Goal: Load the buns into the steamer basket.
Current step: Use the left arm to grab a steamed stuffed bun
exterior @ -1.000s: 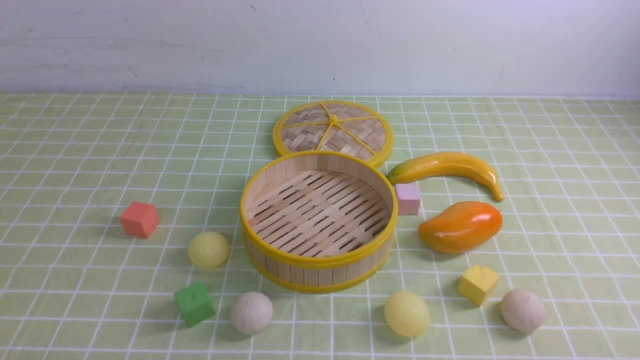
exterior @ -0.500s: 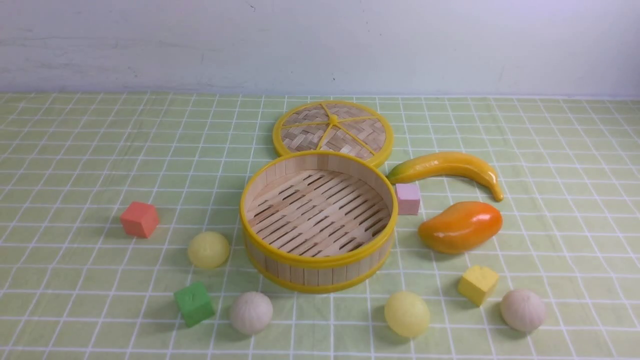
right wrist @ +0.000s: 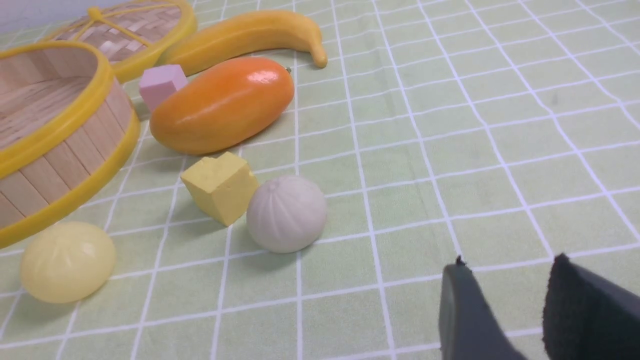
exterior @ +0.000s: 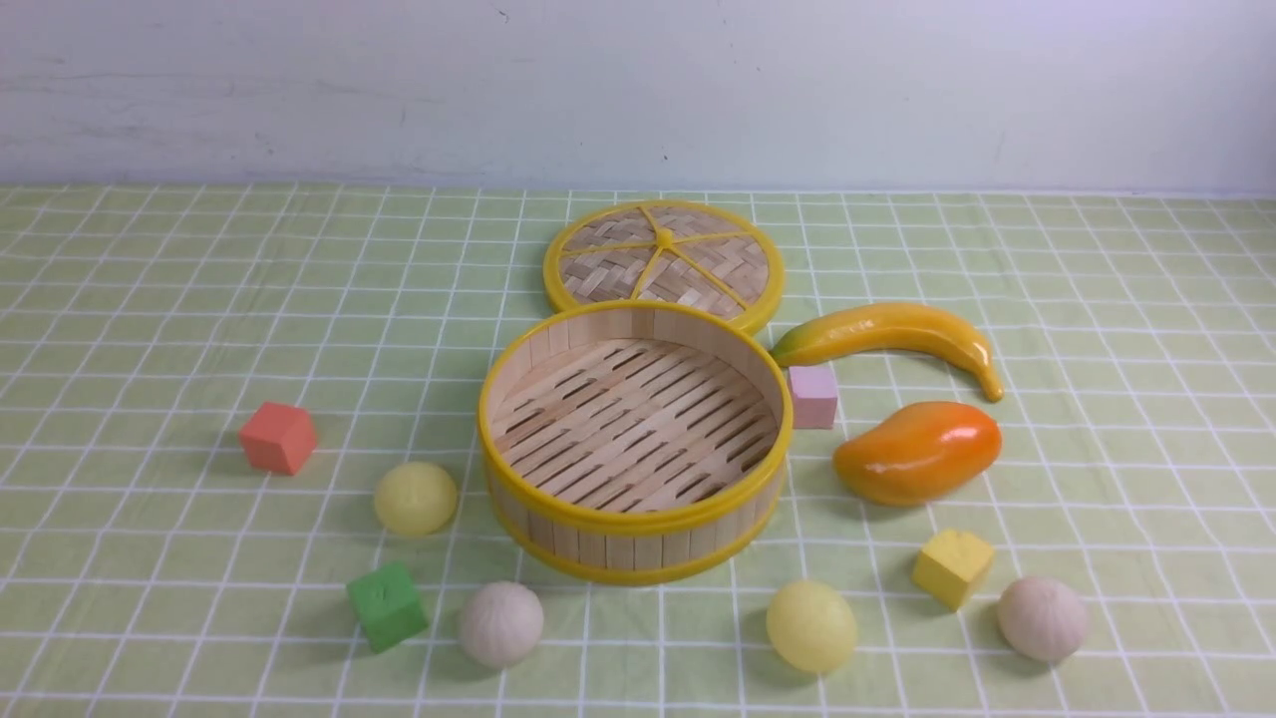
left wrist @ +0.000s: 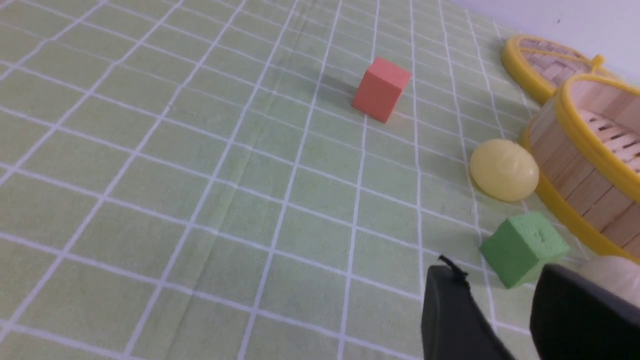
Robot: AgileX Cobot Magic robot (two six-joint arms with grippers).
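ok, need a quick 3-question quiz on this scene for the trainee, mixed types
1. How many buns lie on the cloth outside the basket?
2. True or false: one bun is already in the basket.
3. Which cube lies nearest the basket's right side? A pink cube; B green cube; C red cube.

Key: 1 four (two yellow, two off-white); 2 false, the basket holds nothing; 3 A.
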